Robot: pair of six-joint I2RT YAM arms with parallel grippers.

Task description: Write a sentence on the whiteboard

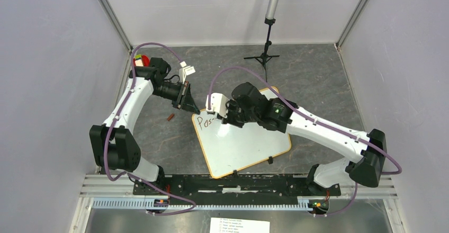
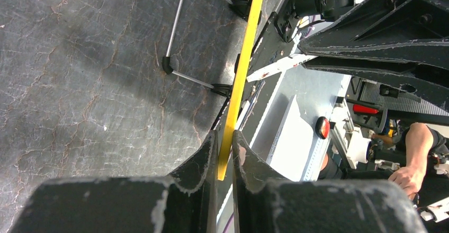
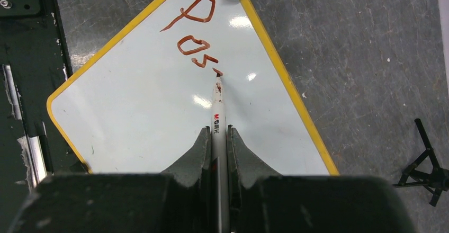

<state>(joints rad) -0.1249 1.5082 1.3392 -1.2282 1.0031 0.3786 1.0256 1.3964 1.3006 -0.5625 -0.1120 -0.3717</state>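
Whiteboard: the large flat white whiteboard point(image 1: 243, 143) with rounded corners and a thin yellow rim lies skewed near the middle of the table, one corner toward the near edge.
Sentence: the brownish-red handwritten sentence point(image 3: 193, 37) runs only as far as "Pos", close to the board's far-left corner. The rest of the white face is bare.
Right gripper: the right gripper point(image 3: 218, 132) is clamped tight on a slim white marker pen point(image 3: 218, 111). The pen's stained tip touches the board just after the "s".
Left gripper: the left gripper point(image 2: 225, 137) pinches the board's yellow rim at the far-left corner, its fingers nearly together around the thin edge – a steadying hold, by the look of it.
Progress: early. I judge one word barely begun, with most of the first line and everything after it left to write.
Surface: a dark grey, cracked-looking table mat point(image 1: 317, 84). A small reddish-brown cap-like piece point(image 1: 170, 117) lies left of the board, and a black tripod stand point(image 1: 263, 58) is at the far edge.
Room: pale grey panels wall in three sides – a printed white paper sheet point(image 1: 239, 225) sits past the near edge.
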